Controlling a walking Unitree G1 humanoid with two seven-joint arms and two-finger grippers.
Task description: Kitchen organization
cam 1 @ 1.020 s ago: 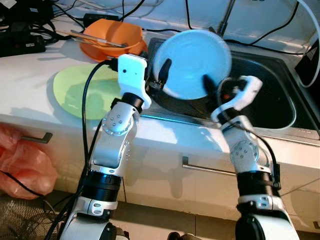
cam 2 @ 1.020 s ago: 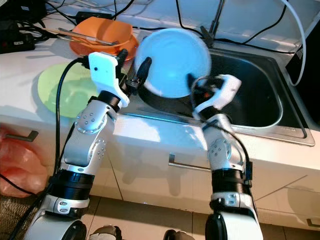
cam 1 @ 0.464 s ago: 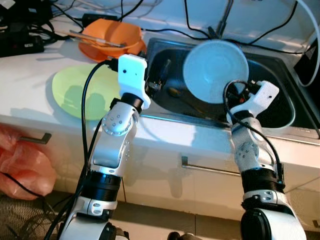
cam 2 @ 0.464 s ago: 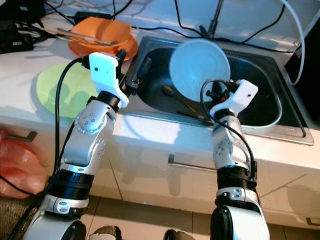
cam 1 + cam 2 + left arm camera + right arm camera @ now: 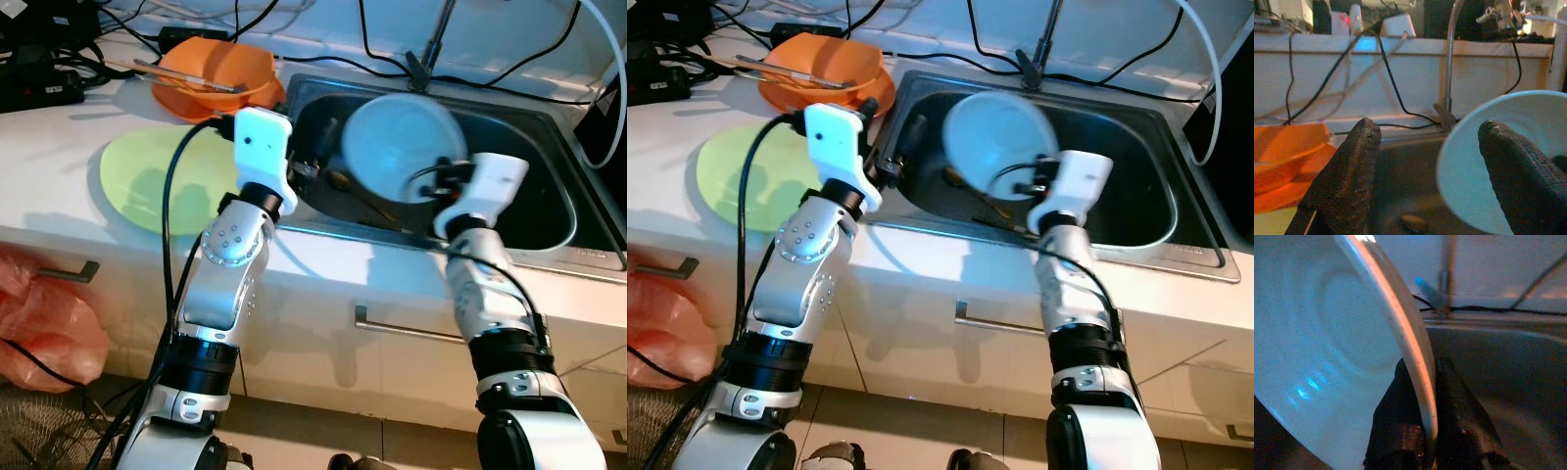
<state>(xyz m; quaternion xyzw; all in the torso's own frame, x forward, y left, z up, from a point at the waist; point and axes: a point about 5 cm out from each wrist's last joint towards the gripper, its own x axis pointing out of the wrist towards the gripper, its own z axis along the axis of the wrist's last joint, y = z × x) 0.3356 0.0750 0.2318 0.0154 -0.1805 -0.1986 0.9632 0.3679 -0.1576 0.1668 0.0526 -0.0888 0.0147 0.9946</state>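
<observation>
- The right gripper pinched the pale blue plate by its rim, tilted above the sink.
- The left gripper hung wide open and empty at the sink's left edge.

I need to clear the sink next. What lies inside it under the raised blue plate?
In the sink, a spoon lies beside the blue plate; the plate and right gripper cover the rest.

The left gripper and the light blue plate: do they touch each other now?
Apart. In the left wrist view the left gripper stands open, and in the right eye view the sink shows between its fingers and the light blue plate, which the right gripper pinches by its rim.
</observation>
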